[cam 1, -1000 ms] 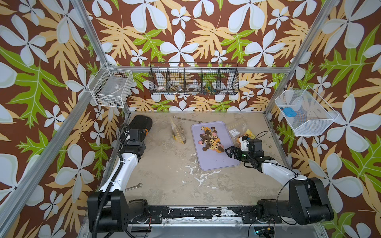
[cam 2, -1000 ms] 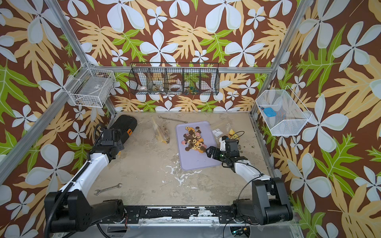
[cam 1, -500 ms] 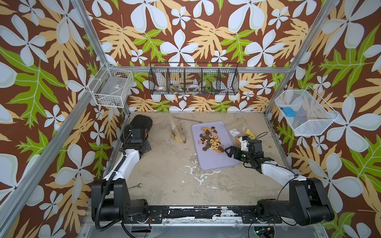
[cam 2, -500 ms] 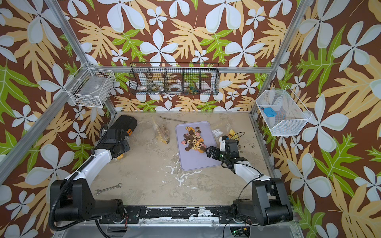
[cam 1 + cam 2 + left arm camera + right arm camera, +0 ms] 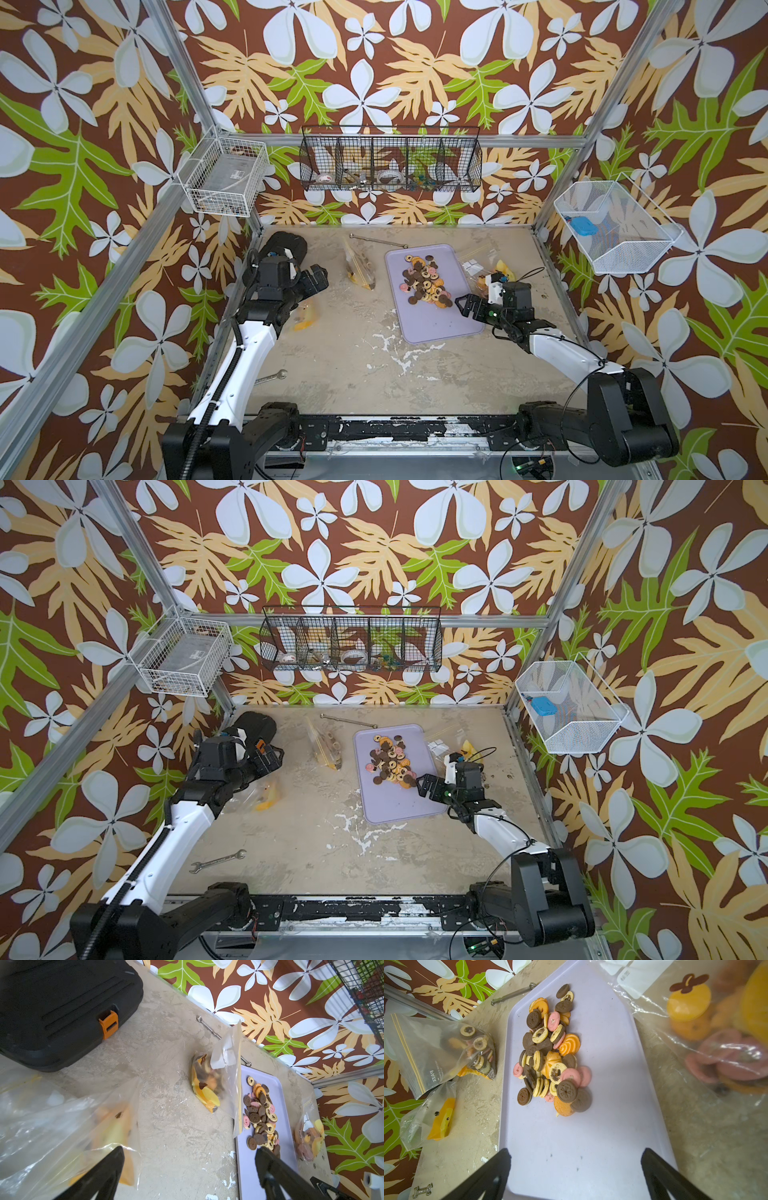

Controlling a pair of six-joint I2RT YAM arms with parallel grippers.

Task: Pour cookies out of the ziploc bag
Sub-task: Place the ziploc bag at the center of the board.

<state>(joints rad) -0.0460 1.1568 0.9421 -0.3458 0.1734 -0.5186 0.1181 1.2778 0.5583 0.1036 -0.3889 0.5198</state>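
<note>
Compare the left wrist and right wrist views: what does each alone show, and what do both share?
Only the left wrist view shows the black case with its orange latch. Only the right wrist view shows a small wrench. Both show the cookies heaped on the lilac tray, a part-filled ziploc bag beside it and a metal rod.

The bag [image 5: 62, 1126] beside me is thin clear plastic, glossy and much wrinkled. The tray [image 5: 571, 1147] is smooth lilac plastic with a soft, nearly matt finish. The cookies [image 5: 550, 1059] look dry and matt, with stamped patterns. The table [image 5: 166, 1043] is rough and beige, with white chipped spots. The case [image 5: 52, 1001] is matt black ribbed plastic. The wrench [image 5: 217, 860] is bare shiny metal. My fingers [image 5: 108, 1167] are matt black.
</note>
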